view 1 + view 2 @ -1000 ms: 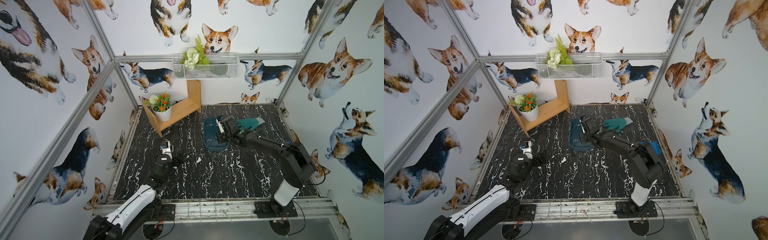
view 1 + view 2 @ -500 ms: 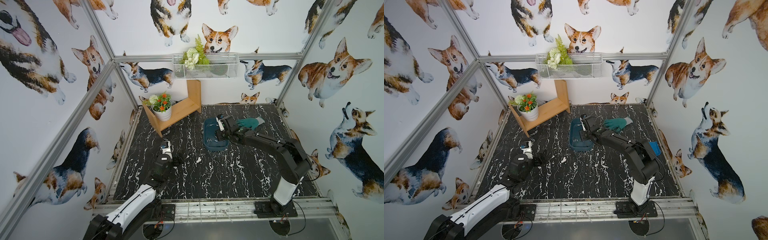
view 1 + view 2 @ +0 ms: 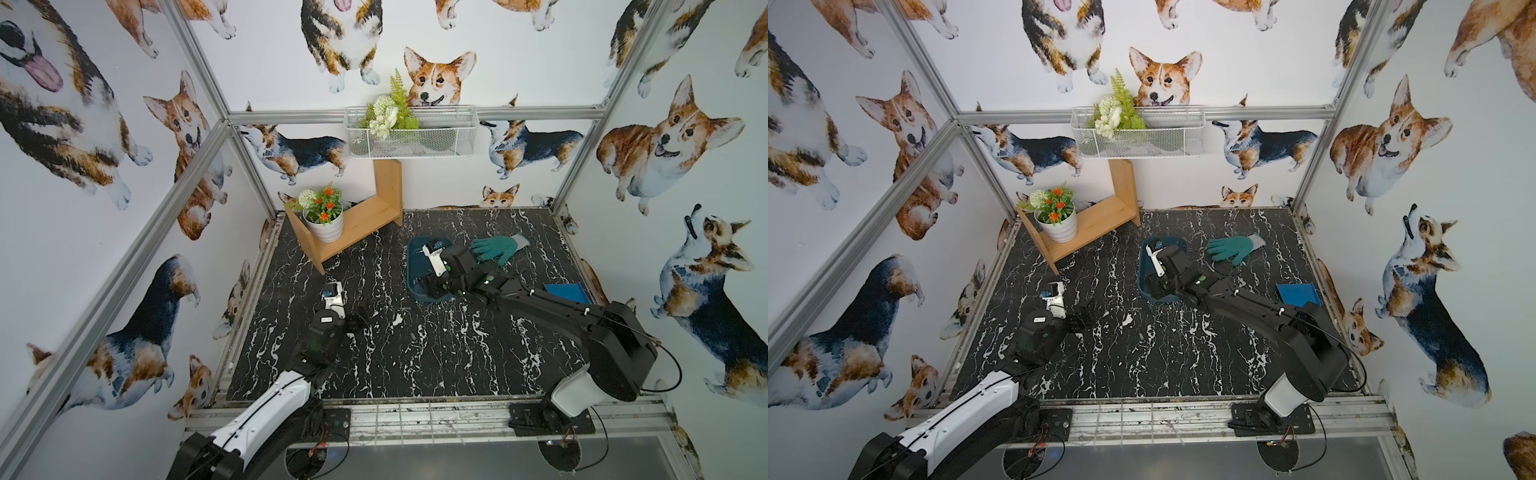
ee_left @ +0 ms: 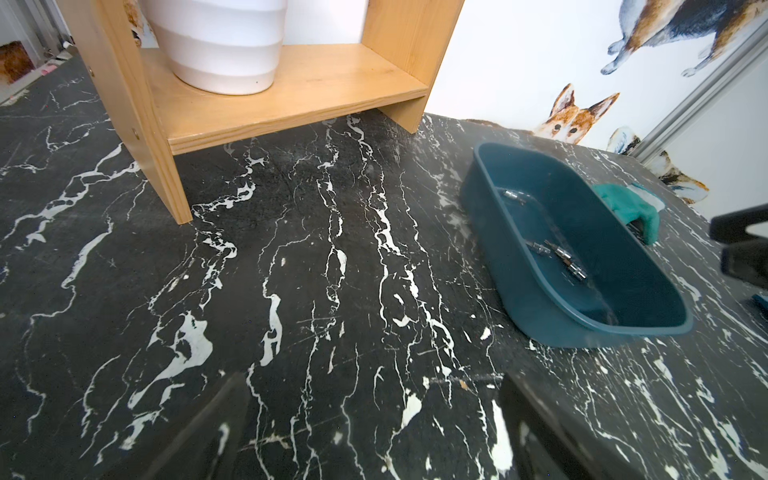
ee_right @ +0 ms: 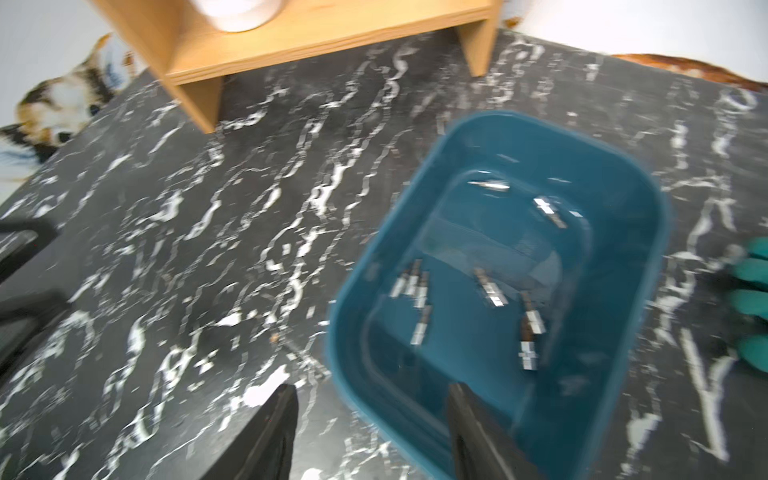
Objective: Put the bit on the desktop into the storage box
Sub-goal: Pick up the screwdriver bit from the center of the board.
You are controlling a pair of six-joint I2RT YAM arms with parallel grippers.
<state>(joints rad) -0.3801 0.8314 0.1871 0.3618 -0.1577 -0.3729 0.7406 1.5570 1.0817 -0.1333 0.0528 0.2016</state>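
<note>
Bits (image 5: 490, 293) lie loose on the floor of the box (image 5: 374, 249), silver and scattered, too blurred to count, and none sits between the fingers of the right claw (image 5: 370, 432). That claw hangs over the box's 6 o'clock end in both top views, its jaws partly apart and empty. In the right wrist view one finger (image 5: 478, 436) is above the box's near wall and the other is above bare desktop (image 5: 166, 249). Seen from the top, a green glove (image 3: 496, 249) lies just beside the box at its 2 o'clock, and a blue scoop (image 3: 567, 293) rests well apart at 4 o'clock. At 8 o'clock the left claw (image 4: 365, 436) is low over the desktop, jaws spread wide and gripping nothing. At 10 o'clock a wooden shelf (image 3: 365, 224) carries a white pot (image 3: 328, 230) of orange and white flowers. At 12 o'clock a wire basket (image 3: 436, 141) on the back wall holds fern and white blooms.
</note>
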